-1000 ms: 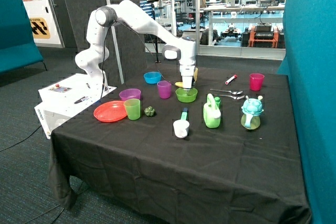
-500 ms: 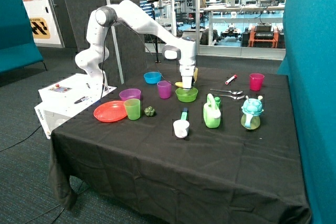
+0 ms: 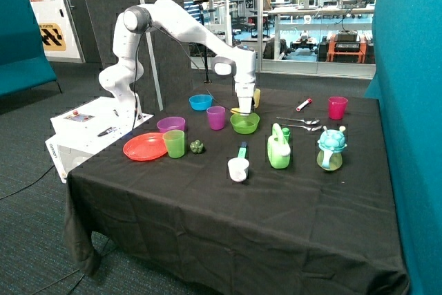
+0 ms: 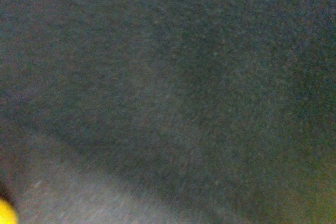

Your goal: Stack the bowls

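The lime green bowl point(image 3: 245, 124) sits mid-table on the black cloth. My gripper point(image 3: 243, 110) is right at its far rim, pointing down. The blue bowl point(image 3: 200, 102) stands alone near the table's back edge. The purple bowl point(image 3: 170, 124) stands alone beside the orange-red plate point(image 3: 143, 147). No bowl is stacked on another. The wrist view shows only dark cloth and a yellow edge point(image 4: 5, 212) in one corner; no bowl shows there.
A purple cup point(image 3: 216, 117) stands close beside the lime bowl. A green cup point(image 3: 174, 144), a small green object point(image 3: 197, 146), a white scoop point(image 3: 238, 168), a green watering can point(image 3: 279, 148), spoons point(image 3: 298, 121), a pink cup point(image 3: 337, 107) and a teal-lidded jar point(image 3: 331, 148) are spread around.
My gripper has shifted slightly toward the purple cup and a little up. The lime bowl seems to have shifted a touch with it. The other bowls have not moved.
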### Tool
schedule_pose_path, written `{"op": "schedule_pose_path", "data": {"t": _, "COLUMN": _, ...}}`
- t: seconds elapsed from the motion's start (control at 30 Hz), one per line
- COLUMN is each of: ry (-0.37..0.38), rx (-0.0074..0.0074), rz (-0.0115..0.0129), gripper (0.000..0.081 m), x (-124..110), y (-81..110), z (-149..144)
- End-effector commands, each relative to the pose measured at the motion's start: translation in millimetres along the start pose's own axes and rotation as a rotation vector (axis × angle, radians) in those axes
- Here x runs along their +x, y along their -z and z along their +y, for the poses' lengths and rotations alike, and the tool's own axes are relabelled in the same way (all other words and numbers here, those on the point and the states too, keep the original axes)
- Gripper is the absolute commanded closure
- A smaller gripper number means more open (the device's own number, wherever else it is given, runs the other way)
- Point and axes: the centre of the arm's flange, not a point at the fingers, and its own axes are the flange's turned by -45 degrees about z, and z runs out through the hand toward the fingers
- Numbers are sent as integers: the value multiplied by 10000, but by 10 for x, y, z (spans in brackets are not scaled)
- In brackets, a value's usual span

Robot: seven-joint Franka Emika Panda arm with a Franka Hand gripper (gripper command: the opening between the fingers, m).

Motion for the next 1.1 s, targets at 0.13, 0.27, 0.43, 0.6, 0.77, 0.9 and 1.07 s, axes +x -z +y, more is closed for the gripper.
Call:
{"op": "schedule_pose_path", "data": {"t": 0.13, "ry": 900, "rx": 11, "rz": -49, "gripper": 808, "x": -82, "y": 422, "z": -111}}
{"op": "schedule_pose_path", "data": {"t": 0.27, "ry": 1328, "rx": 12, "rz": -49, "gripper": 808, "x": -138, "y": 526, "z": -185}}
{"op": "schedule_pose_path", "data": {"t": 0.43, "ry": 1913, "rx": 13, "rz": -49, "gripper": 808, "x": -245, "y": 622, "z": -306}}
{"op": "schedule_pose_path", "data": {"t": 0.6, "ry": 2377, "rx": 14, "rz": -48, "gripper": 808, "x": -380, "y": 671, "z": -440}}
{"op": "schedule_pose_path", "data": {"t": 0.77, "ry": 2975, "rx": 16, "rz": -48, "gripper": 808, "x": -554, "y": 731, "z": -613}}
{"op": "schedule_pose_path", "data": {"t": 0.9, "ry": 3486, "rx": 17, "rz": -48, "gripper": 808, "x": -687, "y": 806, "z": -755}}
{"op": "schedule_pose_path", "data": {"t": 1.07, "ry": 3841, "rx": 18, "rz": -47, "gripper": 808, "x": -773, "y": 840, "z": -859}}
